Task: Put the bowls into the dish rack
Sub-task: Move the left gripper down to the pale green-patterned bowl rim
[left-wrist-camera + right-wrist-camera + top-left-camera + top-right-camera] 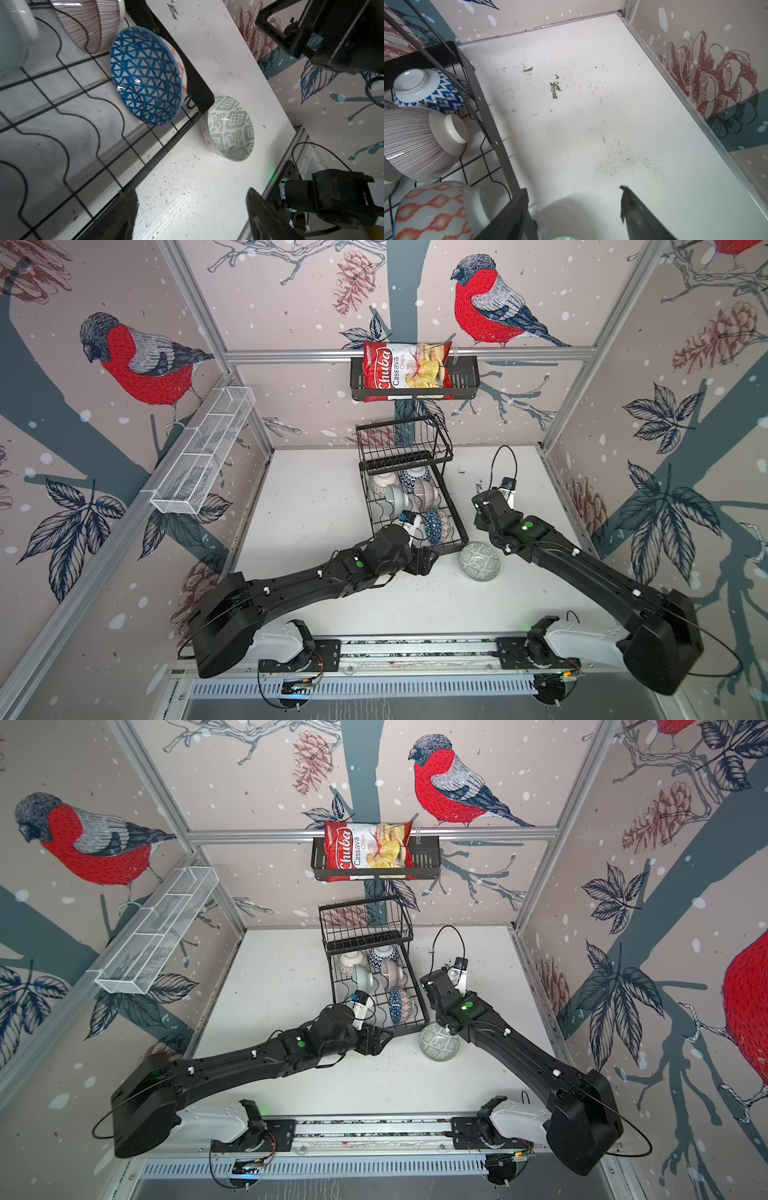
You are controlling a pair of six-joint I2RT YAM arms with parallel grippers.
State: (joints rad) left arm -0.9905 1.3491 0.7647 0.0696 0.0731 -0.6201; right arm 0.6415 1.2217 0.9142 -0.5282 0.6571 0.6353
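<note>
Writing: the red chip bag point(405, 369) read "Chuba Cassava Chips"; it stood in the black basket point(467, 383) on the back rail
Rack: the dish rack point(454, 510) stood toward the back of the surface point(316, 510); bowls stood on edge in its lower tier, among them the navy bowl point(429, 91), the striped bowl point(419, 141) and, nearest the front rim, the blue-triangle bowl point(145, 76)
Loose bowl: the green-patterned bowl point(478, 561) lay tilted on the surface, just beside the rack's near right corner
Left tool: the left tool point(192, 216) hung at the rack's front rim; jaws wide apart, nothing held
Right tool: the right tool point(573, 207) hung beside the rack's right rim; jaws apart, nothing between them
Open room: scuffed bare surface ran from the rack to the right wall point(716, 83); bare surface also lay left of the rack
</note>
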